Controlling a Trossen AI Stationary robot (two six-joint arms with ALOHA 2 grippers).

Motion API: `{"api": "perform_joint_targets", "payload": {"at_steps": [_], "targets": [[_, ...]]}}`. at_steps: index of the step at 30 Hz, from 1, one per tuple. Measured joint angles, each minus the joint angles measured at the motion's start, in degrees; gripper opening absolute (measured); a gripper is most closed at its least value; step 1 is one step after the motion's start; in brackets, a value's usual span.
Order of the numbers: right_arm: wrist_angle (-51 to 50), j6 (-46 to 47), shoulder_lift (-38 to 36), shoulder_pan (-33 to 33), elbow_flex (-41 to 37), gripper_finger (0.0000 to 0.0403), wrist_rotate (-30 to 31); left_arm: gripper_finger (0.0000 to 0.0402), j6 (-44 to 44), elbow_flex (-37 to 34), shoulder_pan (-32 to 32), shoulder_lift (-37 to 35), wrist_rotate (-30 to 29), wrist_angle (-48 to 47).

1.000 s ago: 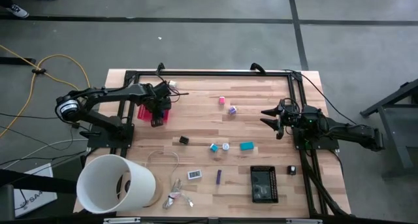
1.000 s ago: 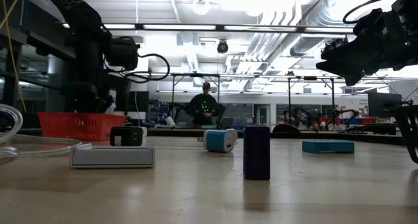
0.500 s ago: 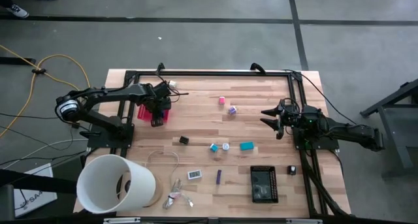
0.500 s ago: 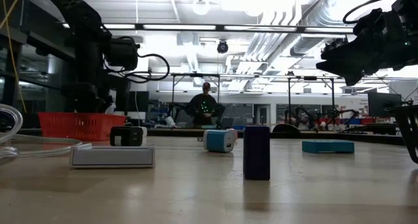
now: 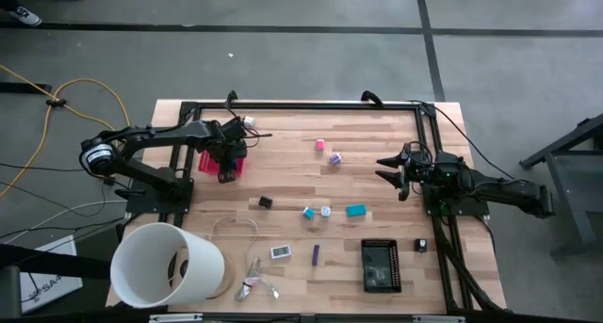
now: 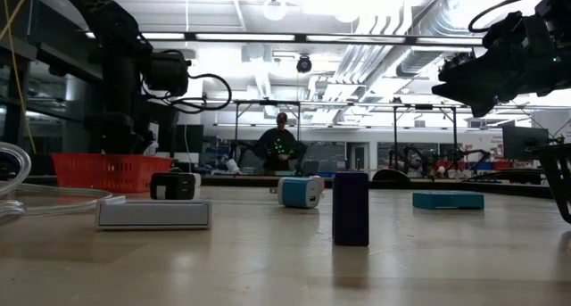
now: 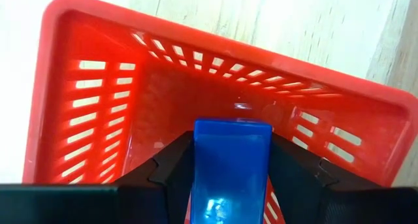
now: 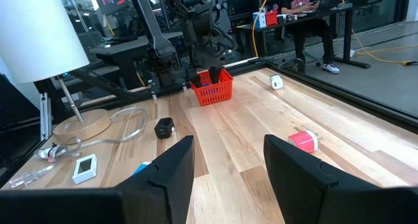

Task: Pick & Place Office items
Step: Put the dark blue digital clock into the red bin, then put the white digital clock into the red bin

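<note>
While the left gripper holds a blue block between its fingers over the red basket, a tilted release could bounce it out; right gripper waits, fingers apart, above the table

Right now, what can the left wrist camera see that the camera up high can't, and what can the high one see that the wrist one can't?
Only the left wrist view shows the blue block between the left gripper's jaws, over the inside of the red basket.

Only the high view shows the whole table, the right gripper with open jaws, the white tub and scattered items like the teal block.

Both show the basket.
</note>
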Motion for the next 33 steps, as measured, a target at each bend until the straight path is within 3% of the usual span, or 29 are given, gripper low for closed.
{"api": "perform_joint_targets", "payload": {"at_steps": [8,33], "targets": [[0.00,0.00,0.00,0.00,-0.02,0.0172,0.02,0.0198,-0.13,-0.02,0.00,-0.02,-0.03,0.00],[0.00,0.00,-0.01,0.00,-0.01,0.0172,0.02,0.0200,1.16,-0.02,2.94,-0.20,2.41,-0.22]]}}
